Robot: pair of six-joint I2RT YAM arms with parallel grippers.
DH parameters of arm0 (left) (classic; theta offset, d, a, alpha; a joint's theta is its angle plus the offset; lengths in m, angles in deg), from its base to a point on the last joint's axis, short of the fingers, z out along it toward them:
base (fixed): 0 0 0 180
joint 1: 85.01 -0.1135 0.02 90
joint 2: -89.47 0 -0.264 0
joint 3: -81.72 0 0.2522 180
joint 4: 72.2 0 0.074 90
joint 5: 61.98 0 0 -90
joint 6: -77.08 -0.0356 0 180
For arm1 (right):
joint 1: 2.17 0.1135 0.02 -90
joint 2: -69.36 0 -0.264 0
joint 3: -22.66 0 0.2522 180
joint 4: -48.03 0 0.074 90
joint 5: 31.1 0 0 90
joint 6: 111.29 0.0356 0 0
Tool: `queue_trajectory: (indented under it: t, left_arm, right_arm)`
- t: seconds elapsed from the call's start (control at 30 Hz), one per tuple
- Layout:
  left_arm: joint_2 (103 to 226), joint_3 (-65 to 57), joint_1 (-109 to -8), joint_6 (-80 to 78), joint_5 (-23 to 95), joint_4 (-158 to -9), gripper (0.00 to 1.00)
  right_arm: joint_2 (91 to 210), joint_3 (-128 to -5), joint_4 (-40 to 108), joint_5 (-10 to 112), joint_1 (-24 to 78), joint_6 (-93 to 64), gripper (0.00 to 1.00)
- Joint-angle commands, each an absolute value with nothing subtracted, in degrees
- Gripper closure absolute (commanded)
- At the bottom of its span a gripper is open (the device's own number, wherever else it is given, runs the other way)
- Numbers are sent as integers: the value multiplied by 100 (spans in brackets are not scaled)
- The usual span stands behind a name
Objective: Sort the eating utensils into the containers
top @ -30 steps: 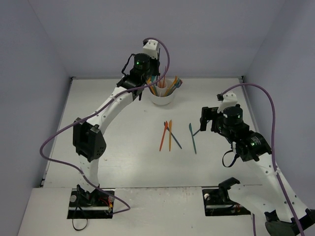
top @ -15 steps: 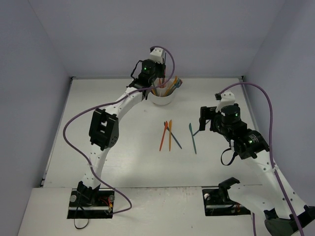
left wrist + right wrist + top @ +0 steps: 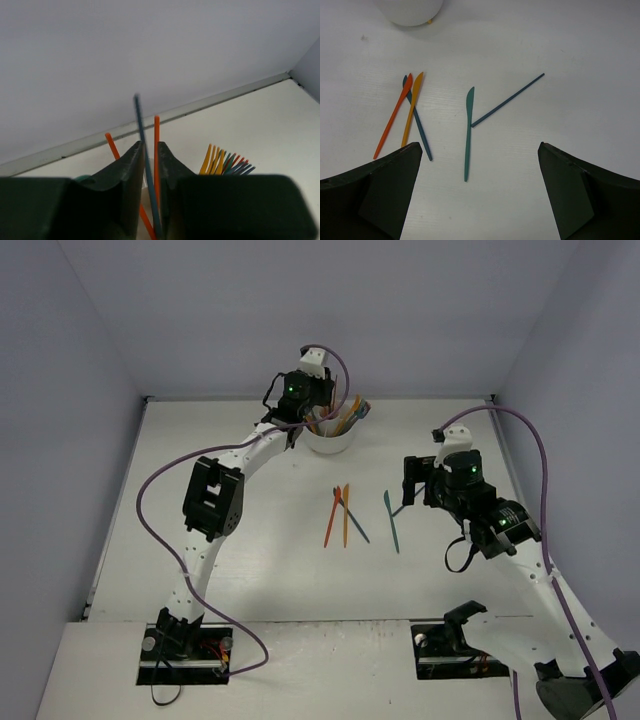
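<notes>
Cup point(image 3: 330, 444) holds orange, yellow, teal and blue utensils point(image 3: 346, 418) standing inside.

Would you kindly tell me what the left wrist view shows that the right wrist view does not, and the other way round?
Only the left wrist view shows the left claw, nearly closed around a thin dark blue plastic utensil handle (grip unclear), upright orange plastic handles and a fan of coloured fork tines. Only the right wrist view shows the wide-open right claw over five loose plastic utensils, a teal knife among them, and the round white cup, seen at its base. Both show the white table top.
</notes>
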State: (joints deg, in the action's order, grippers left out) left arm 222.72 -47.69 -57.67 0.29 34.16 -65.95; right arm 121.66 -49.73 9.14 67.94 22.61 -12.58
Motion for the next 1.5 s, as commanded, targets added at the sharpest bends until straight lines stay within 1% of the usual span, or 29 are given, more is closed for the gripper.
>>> queue_trajectory:
  t: [0.0, 0.13, 0.23, 0.3, 0.33, 0.4, 0.47, 0.53, 0.6, 0.63, 0.7, 0.8, 0.93, 1.03, 1.13, 1.27, 1.33, 1.47]
  left_arm:
    - [21673, -4560, -5793, 158, 3479, -6100, 76]
    - [21327, -4288, -5785, 70, 3464, -6117, 66]
    - [20880, -3935, -5785, -6, 3374, -6120, 58]
    - [20508, -3597, -5783, -38, 3327, -6135, 55]
    - [20442, -3463, -5776, -57, 3304, -6153, 52]
    - [19870, -3172, -5769, -79, 3180, -6452, 44]
    - [19323, -2960, -5776, -116, 3058, -7164, 39]
    - [18964, -2929, -5776, -239, 2968, -7911, 32]
    - [18509, -2879, -5776, -347, 2856, -9117, 28]
    - [18283, -2844, -5776, -431, 2855, -9641, 24]
    - [17928, -2659, -5795, -578, 2631, -10330, 20]
    - [17319, -2063, -5819, -722, 2298, -11066, 13]
    - [16577, -1154, -5927, -666, 2125, -11532, 12]
    - [15900, -171, -6067, -454, 2132, -11569, 12]
    - [15524, 571, -6141, -402, 2155, -11545, 12]
    - [15372, 1138, -6225, -369, 2235, -11575, 12]
    - [15347, 1403, -6317, -392, 2491, -11547, 12]
    - [15363, 1698, -6383, -385, 2618, -11378, 12]
  right_arm:
    - [12262, -5095, 1150, 6954, 2244, -1232, 0]
    - [12318, -5063, 1145, 7152, 2241, -1046, 0]
    - [12398, -5032, 1135, 7538, 2232, -652, 0]
    - [12464, -5027, 1142, 7829, 2216, -272, 0]
    - [12485, -5042, 1140, 7863, 2203, -148, 0]
    - [12710, -5100, 1133, 8087, 2130, 70, 0]
    - [12899, -5185, 1133, 8166, 2038, 264, 0]
    - [13260, -5243, 1124, 8121, 1790, 423, 1]
    - [13637, -5316, 1116, 7882, 1577, 640, 5]
    - [13758, -5337, 1115, 7789, 1408, 669, 6]
    - [14239, -5404, 1115, 7564, 1183, 760, 9]
    - [14734, -5558, 1115, 7302, 943, 858, 12]
    - [15547, -5782, 1133, 7214, 705, 921, 21]
    - [16050, -5941, 1140, 7034, 596, 930, 29]
    - [16573, -6118, 1158, 6927, 525, 970, 39]
    - [17002, -6300, 1195, 6838, 363, 1001, 48]
    - [17261, -6401, 1214, 6737, 296, 1020, 52]
    - [17614, -6560, 1291, 6549, 187, 989, 58]
